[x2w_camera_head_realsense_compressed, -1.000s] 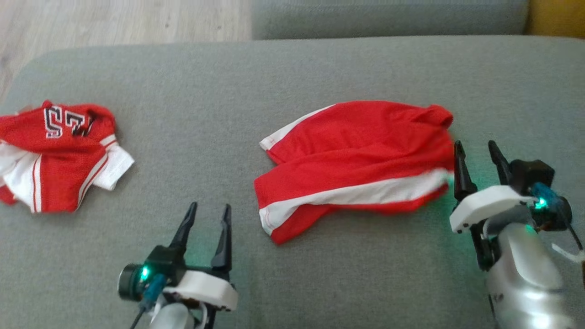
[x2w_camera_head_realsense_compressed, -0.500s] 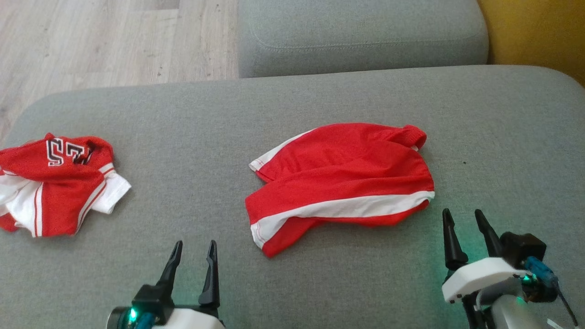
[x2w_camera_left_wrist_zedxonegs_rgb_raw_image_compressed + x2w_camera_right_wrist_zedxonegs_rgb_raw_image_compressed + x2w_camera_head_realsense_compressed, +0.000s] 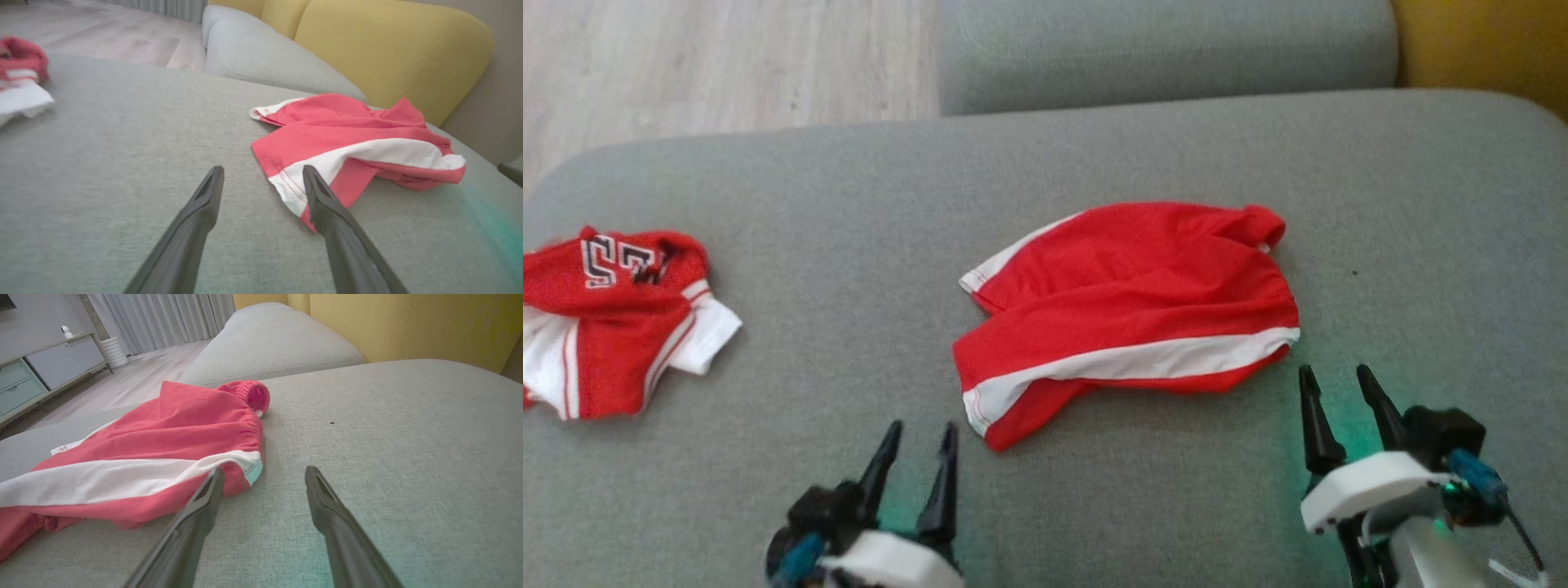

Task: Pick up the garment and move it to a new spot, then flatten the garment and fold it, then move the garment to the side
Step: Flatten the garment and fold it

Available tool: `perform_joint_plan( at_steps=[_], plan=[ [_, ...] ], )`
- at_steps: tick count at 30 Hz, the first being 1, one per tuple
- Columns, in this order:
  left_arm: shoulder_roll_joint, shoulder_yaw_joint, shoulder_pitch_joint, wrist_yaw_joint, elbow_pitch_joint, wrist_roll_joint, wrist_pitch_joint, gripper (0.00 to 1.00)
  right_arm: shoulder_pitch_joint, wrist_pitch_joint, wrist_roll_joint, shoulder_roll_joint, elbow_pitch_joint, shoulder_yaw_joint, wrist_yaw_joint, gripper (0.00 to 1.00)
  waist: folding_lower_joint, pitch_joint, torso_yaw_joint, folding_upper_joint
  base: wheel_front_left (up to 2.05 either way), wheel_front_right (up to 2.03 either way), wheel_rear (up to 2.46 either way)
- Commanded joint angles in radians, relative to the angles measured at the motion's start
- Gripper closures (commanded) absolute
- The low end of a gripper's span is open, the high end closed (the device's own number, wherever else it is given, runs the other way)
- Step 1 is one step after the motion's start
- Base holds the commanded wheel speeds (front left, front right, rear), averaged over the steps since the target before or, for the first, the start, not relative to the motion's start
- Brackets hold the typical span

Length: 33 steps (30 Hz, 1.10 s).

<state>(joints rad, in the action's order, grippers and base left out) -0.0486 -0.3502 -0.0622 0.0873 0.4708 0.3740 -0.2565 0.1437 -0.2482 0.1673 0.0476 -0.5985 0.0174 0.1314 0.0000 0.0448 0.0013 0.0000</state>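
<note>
1. Since half a second ago, my left gripper has been sliding rightward. It is now pointing its spread, empty fingers at the near hem corner of the red shorts, just short of it.
2. My right gripper is hovering wide open and empty beside the waistband end. In its wrist view one finger is overlapping the cloth, possibly touching; I can't tell.
3. I'm seeing the shorts lying rumpled mid-cushion on the grey sofa, with a red jersey sitting well apart to their left.
4. Wood floor, a yellow backrest and curtains are showing beyond.
</note>
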Motion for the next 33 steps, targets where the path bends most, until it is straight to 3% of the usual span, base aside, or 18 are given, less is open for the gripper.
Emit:
perform_joint_plan(
  at_steps=[1,9,20,26,32,33],
  plan=[
    [-0.002,0.002,-0.078,0.013,-0.005,0.038,-0.005,0.00,0.062,-0.013,0.001,0.003,0.037,0.031,-0.001,0.00,0.0000,0.032,-0.016,0.0000,0.00,0.00,0.00],
    [-0.002,-0.121,-0.195,0.042,0.149,0.246,-0.005,0.00,0.105,-0.014,-0.005,0.003,0.040,0.033,-0.001,0.00,0.0000,0.104,-0.065,0.0000,0.00,0.00,0.00],
    [-0.002,-0.132,-0.245,0.040,0.256,0.171,-0.005,0.00,0.113,-0.014,-0.014,0.003,0.043,0.018,-0.001,0.00,0.0000,0.126,-0.076,0.0000,0.00,0.00,0.00],
    [-0.002,-0.220,-0.253,-0.009,0.310,0.115,-0.005,0.00,0.117,-0.014,-0.015,0.003,0.042,0.031,-0.001,0.00,0.0000,0.123,-0.076,0.0000,0.00,0.00,0.00],
    [-0.002,-0.279,-0.280,-0.082,0.369,0.145,-0.005,0.00,0.122,-0.014,-0.013,0.003,0.036,0.033,-0.001,0.00,0.0000,0.129,-0.080,0.0000,0.00,0.00,0.00],
    [-0.002,-0.283,-0.286,-0.091,0.371,0.149,-0.005,0.33,0.123,-0.014,-0.013,0.003,0.036,0.033,-0.001,0.00,0.0000,0.130,-0.082,0.0000,0.00,0.00,0.00]
  ],
)
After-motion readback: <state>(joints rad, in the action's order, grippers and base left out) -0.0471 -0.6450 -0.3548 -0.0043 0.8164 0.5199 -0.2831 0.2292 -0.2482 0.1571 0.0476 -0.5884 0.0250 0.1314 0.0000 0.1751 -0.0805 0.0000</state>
